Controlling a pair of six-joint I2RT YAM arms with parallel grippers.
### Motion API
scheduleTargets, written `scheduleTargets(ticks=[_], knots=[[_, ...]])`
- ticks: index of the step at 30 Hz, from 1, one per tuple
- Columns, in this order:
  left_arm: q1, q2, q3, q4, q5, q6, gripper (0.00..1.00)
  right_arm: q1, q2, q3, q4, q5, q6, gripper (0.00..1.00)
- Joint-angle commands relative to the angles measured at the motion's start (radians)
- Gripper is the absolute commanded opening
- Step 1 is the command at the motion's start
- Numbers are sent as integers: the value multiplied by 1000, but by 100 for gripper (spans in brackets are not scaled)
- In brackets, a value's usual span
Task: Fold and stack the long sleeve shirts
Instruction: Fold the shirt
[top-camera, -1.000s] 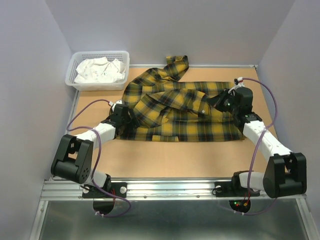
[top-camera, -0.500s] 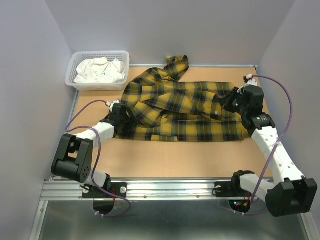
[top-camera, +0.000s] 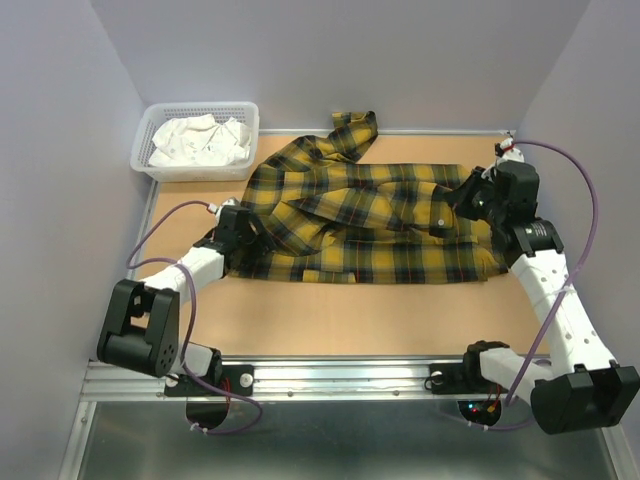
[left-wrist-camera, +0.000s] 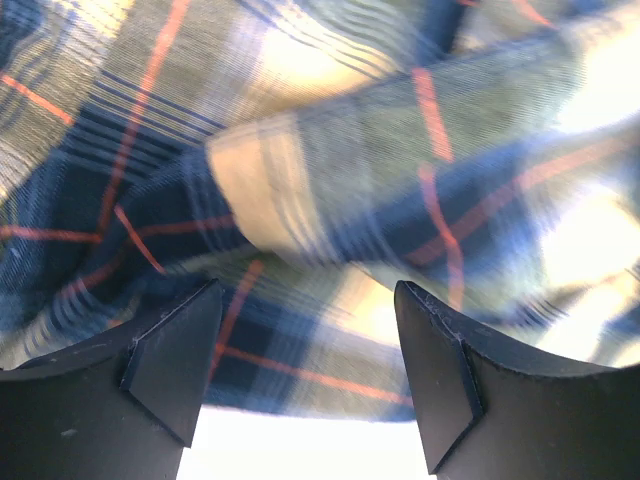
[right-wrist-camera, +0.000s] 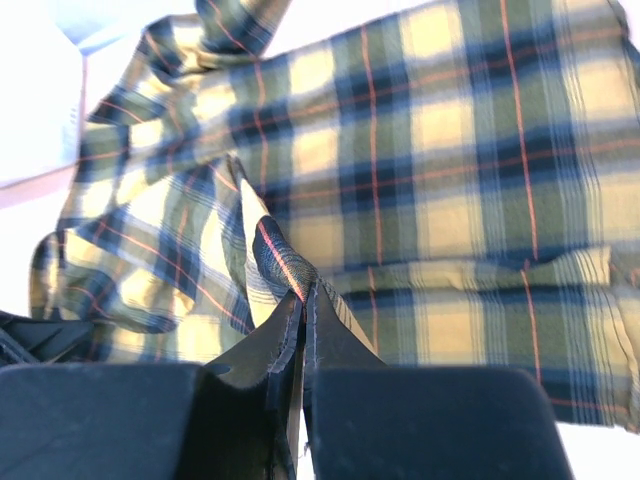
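The right tool (top-camera: 456, 204), pinching the shirt (top-camera: 370, 235), has moved rightward, drawing the folded sleeve out flatter.

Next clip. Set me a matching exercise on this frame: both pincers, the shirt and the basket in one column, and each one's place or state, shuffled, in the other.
Column 1
1. left pincer
2. right pincer
3. plaid shirt
4. white basket

Column 2
A. at the far-left corner, white cloth inside
B. shut, pinching a fold of fabric
C. spread across the table
D. open, fabric just ahead of it

Pairs: 1-D, 2-B, 3-C, 4-A
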Motion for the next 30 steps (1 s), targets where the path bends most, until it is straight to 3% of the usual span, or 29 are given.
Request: scheduleTargets(ticks=[1, 5, 9, 15, 18, 26, 30], knots=[[6, -124, 58, -1, 91, 31, 81, -9, 29, 100, 10, -54, -12, 0], [-9, -126, 91, 75, 195, 18, 74, -7, 63, 144, 10, -100, -11, 1], [-56, -79, 109, 189, 253, -27, 59, -9, 97, 182, 10, -145, -17, 1], [-142, 62, 193, 238, 195, -12, 54, -7, 115, 229, 10, -165, -14, 0], [-147, 129, 206, 289, 156, -27, 44, -9, 120, 245, 12, -168, -9, 0], [-147, 272, 250, 353, 86, -53, 41, -9, 94, 265, 10, -177, 3, 1], [-142, 313, 267, 349, -16, -91, 41, -7, 63, 258, 9, -185, 11, 1]])
